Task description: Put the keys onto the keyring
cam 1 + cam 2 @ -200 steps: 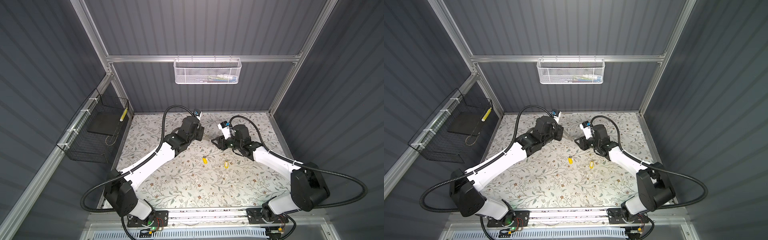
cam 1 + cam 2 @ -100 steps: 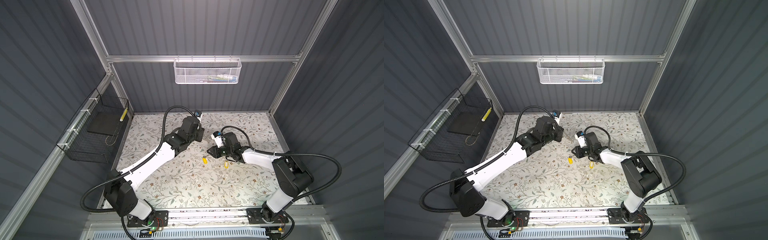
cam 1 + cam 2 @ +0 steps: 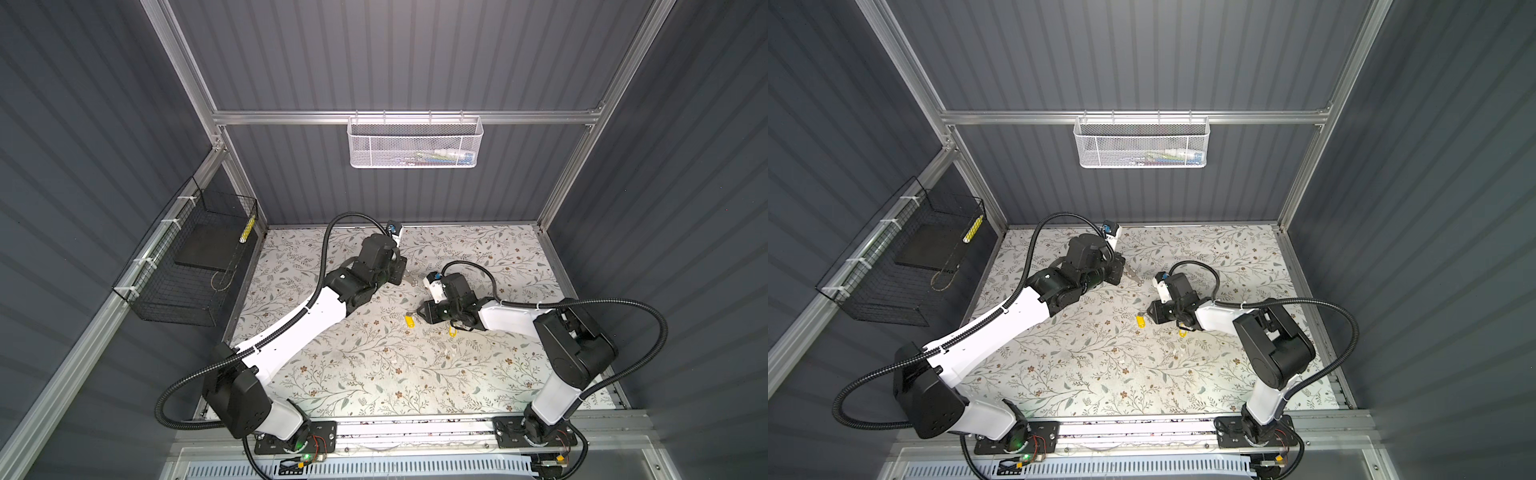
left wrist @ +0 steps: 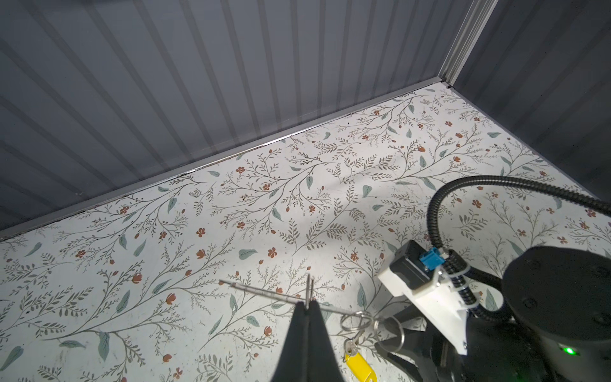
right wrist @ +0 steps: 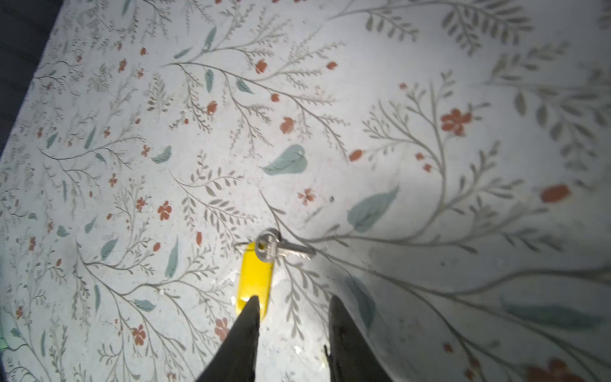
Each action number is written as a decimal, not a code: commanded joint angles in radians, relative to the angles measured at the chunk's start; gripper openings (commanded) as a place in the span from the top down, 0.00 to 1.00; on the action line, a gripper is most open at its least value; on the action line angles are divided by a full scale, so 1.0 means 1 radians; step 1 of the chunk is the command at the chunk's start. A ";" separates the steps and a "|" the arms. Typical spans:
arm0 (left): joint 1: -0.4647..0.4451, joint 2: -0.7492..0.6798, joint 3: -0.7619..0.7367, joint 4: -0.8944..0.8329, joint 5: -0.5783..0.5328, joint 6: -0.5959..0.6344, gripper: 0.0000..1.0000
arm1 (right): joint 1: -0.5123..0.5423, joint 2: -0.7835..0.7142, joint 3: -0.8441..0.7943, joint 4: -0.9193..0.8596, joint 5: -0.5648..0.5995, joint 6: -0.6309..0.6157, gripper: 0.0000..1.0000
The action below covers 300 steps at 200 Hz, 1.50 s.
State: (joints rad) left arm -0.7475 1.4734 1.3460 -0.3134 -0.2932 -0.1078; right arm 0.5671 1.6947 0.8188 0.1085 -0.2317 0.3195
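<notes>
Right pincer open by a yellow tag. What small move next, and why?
Probably nudge the right pincer sideways until the tag sits between its fingers: one fingertip overlaps the tag's end, and the gap lies beside it. The left pincer holds the keyring.

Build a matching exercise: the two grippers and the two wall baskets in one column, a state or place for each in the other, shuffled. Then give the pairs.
Column one
1. left gripper
2. right gripper
3. white mesh basket
4. black wire basket

Column two
A. hung on the back rail
B. fingers apart by a yellow key tag
C. on the side wall, left in both top views
D. fingers shut on the keyring

Pairs: 1-D, 2-B, 3-A, 4-C
</notes>
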 commanded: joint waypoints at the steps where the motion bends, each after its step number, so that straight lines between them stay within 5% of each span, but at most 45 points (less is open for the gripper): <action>1: -0.001 -0.033 -0.014 0.027 -0.016 0.022 1.00 | 0.005 -0.091 -0.055 -0.093 0.134 0.061 0.63; 101: -0.001 -0.051 -0.039 0.042 0.009 0.019 1.00 | -0.082 -0.226 -0.173 -0.172 0.166 0.179 0.63; 300: -0.001 -0.043 -0.021 0.025 0.026 0.031 1.00 | -0.152 -0.137 -0.141 -0.109 0.097 0.129 0.79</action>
State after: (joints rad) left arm -0.7475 1.4548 1.3151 -0.2955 -0.2825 -0.0971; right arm 0.4187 1.5425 0.6556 -0.0040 -0.1280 0.4629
